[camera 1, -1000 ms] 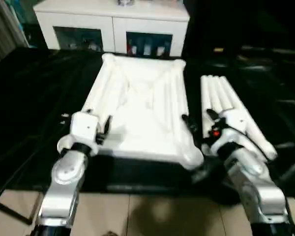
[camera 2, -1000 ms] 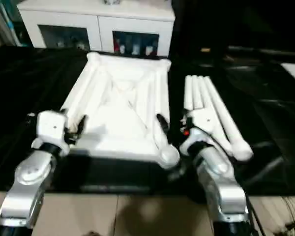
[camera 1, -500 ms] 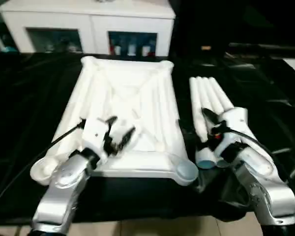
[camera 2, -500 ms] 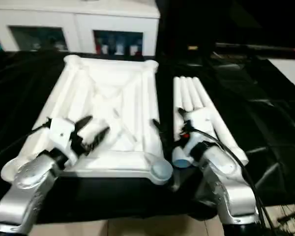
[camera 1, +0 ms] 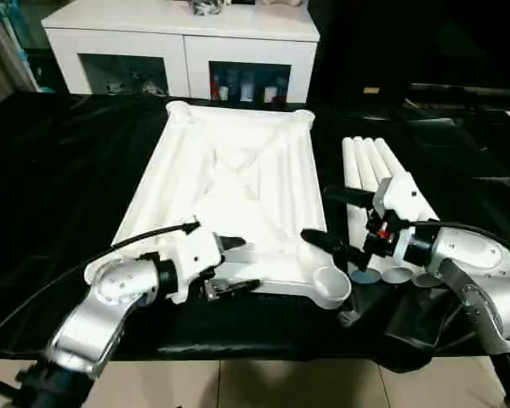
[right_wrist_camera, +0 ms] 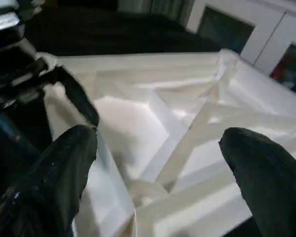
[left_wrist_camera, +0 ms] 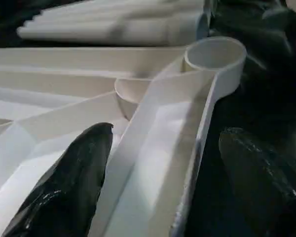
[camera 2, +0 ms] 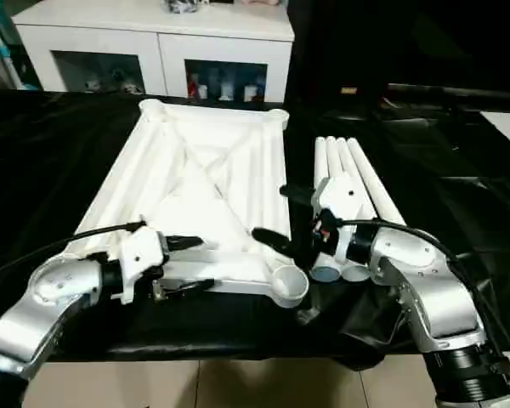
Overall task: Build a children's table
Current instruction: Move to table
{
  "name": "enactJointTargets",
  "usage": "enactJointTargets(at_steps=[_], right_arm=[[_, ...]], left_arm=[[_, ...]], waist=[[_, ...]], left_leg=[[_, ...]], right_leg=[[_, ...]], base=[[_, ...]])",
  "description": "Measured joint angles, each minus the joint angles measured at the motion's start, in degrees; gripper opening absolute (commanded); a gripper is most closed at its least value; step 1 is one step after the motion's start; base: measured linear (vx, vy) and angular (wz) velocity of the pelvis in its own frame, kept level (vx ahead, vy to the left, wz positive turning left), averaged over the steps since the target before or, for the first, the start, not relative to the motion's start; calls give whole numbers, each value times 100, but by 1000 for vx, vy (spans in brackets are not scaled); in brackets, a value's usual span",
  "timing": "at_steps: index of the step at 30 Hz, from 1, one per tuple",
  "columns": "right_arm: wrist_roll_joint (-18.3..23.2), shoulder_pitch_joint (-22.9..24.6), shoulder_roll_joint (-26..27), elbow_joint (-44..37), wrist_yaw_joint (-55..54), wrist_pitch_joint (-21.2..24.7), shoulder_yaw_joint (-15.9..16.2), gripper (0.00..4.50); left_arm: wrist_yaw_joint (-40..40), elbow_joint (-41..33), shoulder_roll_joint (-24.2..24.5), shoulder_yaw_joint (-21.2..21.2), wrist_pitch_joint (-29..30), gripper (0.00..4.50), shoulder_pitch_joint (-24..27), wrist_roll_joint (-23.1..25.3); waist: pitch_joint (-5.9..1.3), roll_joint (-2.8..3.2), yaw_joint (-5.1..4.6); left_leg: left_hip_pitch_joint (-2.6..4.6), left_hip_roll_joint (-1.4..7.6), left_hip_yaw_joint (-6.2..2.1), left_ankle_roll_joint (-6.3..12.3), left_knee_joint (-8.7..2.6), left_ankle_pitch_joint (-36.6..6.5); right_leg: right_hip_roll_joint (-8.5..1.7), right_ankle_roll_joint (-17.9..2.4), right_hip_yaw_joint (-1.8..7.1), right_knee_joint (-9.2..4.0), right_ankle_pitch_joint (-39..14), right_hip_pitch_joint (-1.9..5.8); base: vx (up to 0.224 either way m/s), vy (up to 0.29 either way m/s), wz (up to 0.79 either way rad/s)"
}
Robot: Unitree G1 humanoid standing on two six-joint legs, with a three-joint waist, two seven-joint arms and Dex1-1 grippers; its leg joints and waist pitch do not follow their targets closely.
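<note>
The children's table lies in parts on black cloth. Its white top [camera 1: 229, 170] rests upside down, ribs up, with round sockets at the corners. The long white legs [camera 1: 370, 166] lie side by side just right of it. My left gripper [camera 1: 234, 265] is open at the top's near edge. One finger [left_wrist_camera: 74, 177] is over the ribbed inside and the other [left_wrist_camera: 256, 173] is outside over the cloth, neither touching the rim. My right gripper [camera 1: 316, 215] is open and empty, pointing left above the near right corner socket [camera 1: 331, 286], in front of the legs' near ends.
A black cloth [camera 1: 51, 170] covers the work surface and hangs over its near edge. A white cabinet [camera 1: 187, 42] with glass doors stands behind. A black cable [camera 1: 119, 251] runs from my left wrist across the top's near left corner. Tiled floor [camera 1: 238, 382] lies in front.
The camera has shifted. My left gripper has moved right to the top's near edge, turned sideways and opened wider. My right gripper has swung left from over the legs toward the near right corner.
</note>
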Motion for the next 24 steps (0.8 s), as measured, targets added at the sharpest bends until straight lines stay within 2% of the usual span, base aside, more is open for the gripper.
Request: enactJointTargets(at_steps=[2, 7, 13, 19, 24], right_arm=[[17, 35, -56, 11, 113, 5, 9, 440], [58, 125, -372, 3, 588, 86, 105, 440], [76, 293, -825, -177, 1175, 376, 380, 440], [-198, 294, -1035, -218, 1300, 287, 515, 440], [-354, 304, -1070, -217, 1298, 265, 637, 440]], left_arm=[[-144, 85, 33, -41, 34, 359, -104, 20], [-671, 150, 168, -162, 380, 326, -286, -51], [-1013, 266, 258, -332, 400, 286, -429, -38], [-1052, 537, 248, -462, 357, 252, -636, 150], [-1021, 984, 161, -598, 315, 220, -1015, 430]], waist=[[0, -1, 2], [0, -2, 6], [2, -4, 3], [2, -9, 4], [3, -9, 11]], left_leg=[[-7, 2, 7, 13, -20, 10], [-5, 3, 23, 25, -50, 20], [-3, 4, 30, 22, -50, 24], [-2, 7, 34, 22, -51, 28], [-5, 7, 37, 24, -51, 29]], right_leg=[[3, -1, -1, -5, -1, -9], [3, -11, 1, -11, -8, -16], [2, -13, 3, -9, -9, -16], [1, -13, 2, -7, -8, -15], [1, -13, 2, -9, -8, -18]], base=[[0, 0, 0], [0, 0, 0], [0, 0, 0], [0, 0, 0], [0, 0, 0]])
